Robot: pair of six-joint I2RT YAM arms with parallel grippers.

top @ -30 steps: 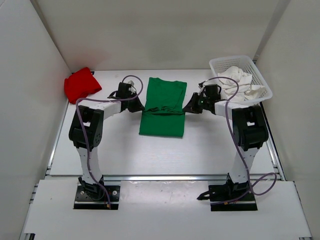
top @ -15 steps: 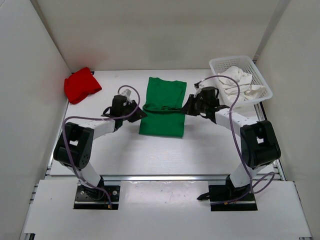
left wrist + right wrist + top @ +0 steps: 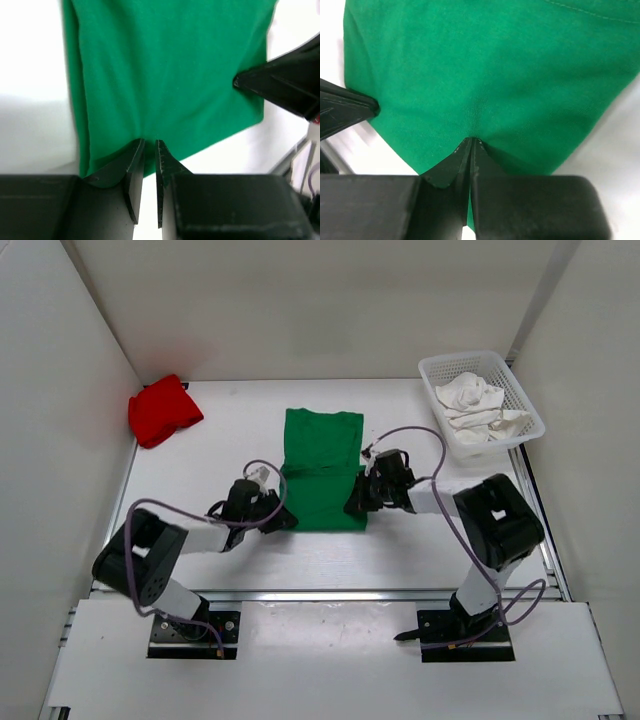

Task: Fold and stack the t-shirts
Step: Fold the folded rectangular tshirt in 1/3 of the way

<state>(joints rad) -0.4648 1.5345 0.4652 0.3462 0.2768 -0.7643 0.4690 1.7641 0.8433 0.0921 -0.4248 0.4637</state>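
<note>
The green t-shirt (image 3: 320, 455) lies folded in the middle of the table, a doubled layer over its near half. My left gripper (image 3: 280, 517) is at its near left corner; in the left wrist view its jaws (image 3: 149, 145) stand a narrow slit apart at the cloth's (image 3: 165, 65) edge, with bare table showing between them. My right gripper (image 3: 355, 502) is at the near right corner, shut (image 3: 471, 141) on a puckered bit of the green t-shirt (image 3: 485, 60). The red t-shirt (image 3: 160, 410) lies bunched at the far left. The white t-shirt (image 3: 478, 405) is crumpled in the basket.
A white mesh basket (image 3: 527, 400) stands at the far right corner. White walls close in the table on the left, back and right. The right gripper's dark fingers (image 3: 280, 82) show across the cloth from the left wrist.
Both grippers came toward the near edge, bringing the green shirt's fold over with them. The shirt now lies a little nearer. The left jaws have parted slightly.
</note>
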